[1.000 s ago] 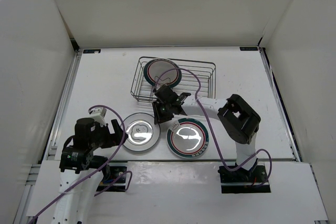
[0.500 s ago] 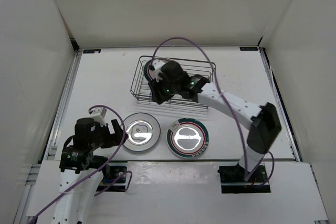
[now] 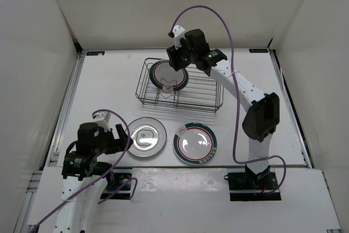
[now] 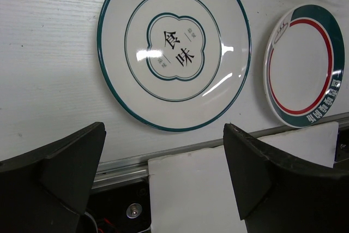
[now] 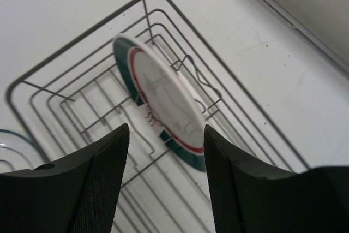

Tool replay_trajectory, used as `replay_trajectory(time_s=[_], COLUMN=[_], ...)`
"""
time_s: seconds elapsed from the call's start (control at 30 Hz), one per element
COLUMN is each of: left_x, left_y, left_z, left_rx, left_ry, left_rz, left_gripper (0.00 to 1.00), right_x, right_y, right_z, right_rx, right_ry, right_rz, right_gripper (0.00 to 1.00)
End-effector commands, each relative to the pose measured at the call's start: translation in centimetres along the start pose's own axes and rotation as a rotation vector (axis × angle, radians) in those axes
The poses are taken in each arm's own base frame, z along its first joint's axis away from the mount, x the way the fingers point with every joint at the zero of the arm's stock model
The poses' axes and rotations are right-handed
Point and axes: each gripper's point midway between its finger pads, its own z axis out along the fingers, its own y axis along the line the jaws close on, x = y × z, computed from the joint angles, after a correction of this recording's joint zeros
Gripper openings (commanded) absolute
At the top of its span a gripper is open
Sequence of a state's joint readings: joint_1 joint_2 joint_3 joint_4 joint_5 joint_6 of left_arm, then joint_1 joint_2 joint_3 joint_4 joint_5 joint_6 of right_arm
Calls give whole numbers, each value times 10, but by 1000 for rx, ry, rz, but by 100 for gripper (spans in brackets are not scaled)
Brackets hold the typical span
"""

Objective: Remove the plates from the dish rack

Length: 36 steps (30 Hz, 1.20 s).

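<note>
Fingers (image 5: 103, 184) of the right gripper (image 5: 166, 132) hang spread and empty over the plate (image 5: 163, 102) leaning on edge in the dish rack (image 5: 71, 99). I'd come straight down, pinch its top rim and lift clear of the wires. The left gripper (image 4: 163, 151) is spread too, empty, well apart.

I looked down on a white worktop (image 3: 109, 91) boxed in by plain white panels: a back wall (image 3: 174, 9), a left wall (image 3: 32, 69) and a right wall (image 3: 322, 69). A silvery metal rail (image 3: 68, 102) edged its left side. The light was even.
</note>
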<state>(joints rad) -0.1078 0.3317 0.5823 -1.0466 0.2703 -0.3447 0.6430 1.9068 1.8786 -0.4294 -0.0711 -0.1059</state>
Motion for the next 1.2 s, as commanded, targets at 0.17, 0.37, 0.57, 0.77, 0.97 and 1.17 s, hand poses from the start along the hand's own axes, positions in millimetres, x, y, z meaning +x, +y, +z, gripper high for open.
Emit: replay_trajectory(time_s=[0.17,0.37,0.57,0.77,0.97,1.17], left_x=[-4,-4,-4,-4,-3,-3], left_y=[-3,-3,-3,-2,-2,-2], left_z=[-1,-1,0,0,1,1], left_rx=[14,17,19,12,13,11], left_ry=[-18,-18,-14,-12,-8,-6], left_rz=[10,10,11,7,7,6], left_gripper=[100,100,100,100,100,100], right_x=[-26,13,27,40,50,43], right_y=[-21,-9,-11,-14,0,16], right_z=[19,47,74,88,84,68], right_rx=[-62,-155,-175,-190,-262,-386], right_ry=[-91,-52,-53,-44,-48,-89], right_rz=[-207,-241,-281,-264,-248,-288], right_gripper=[60,58,49,20,4,0])
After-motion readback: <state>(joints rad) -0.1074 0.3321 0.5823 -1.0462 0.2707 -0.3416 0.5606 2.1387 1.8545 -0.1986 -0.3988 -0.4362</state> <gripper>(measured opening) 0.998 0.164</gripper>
